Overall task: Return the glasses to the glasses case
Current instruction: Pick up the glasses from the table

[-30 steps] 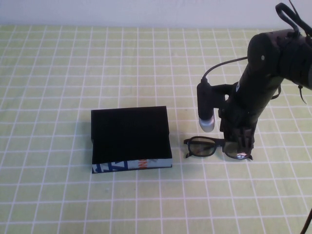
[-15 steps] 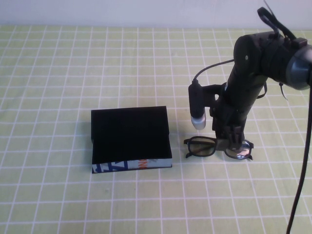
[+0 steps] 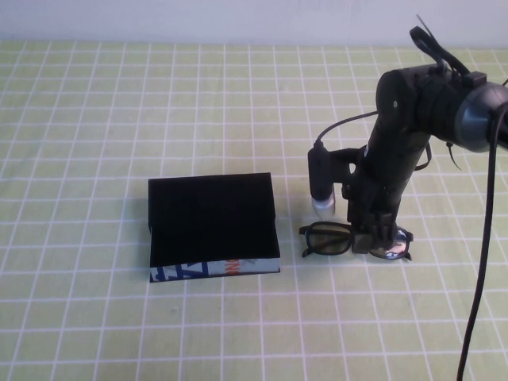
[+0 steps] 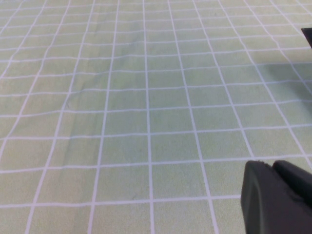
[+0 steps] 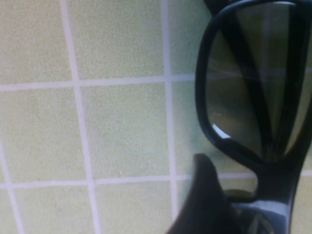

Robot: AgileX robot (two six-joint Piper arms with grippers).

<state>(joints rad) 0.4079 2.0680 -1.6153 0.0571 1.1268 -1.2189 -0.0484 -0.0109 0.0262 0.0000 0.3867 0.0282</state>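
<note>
The black thick-framed glasses (image 3: 327, 240) lie on the green checked cloth, just right of the glasses case (image 3: 213, 218). The case is a flat black box with a light blue-white front edge, and it lies open. My right gripper (image 3: 375, 238) is lowered onto the glasses at the bridge, by the right lens. In the right wrist view one finger (image 5: 209, 195) stands beside the bridge with a small gap, next to a lens (image 5: 253, 87); the other finger is out of frame. My left gripper (image 4: 273, 168) shows only in the left wrist view, shut and empty over bare cloth.
The green cloth with a white grid (image 3: 119, 119) covers the whole table. The right arm's cable (image 3: 484, 238) hangs down at the right edge. A small dark corner (image 4: 308, 36) shows at the edge of the left wrist view.
My right gripper has moved left from over the right lens toward the bridge and has come lower. The glasses and the case have not moved.
</note>
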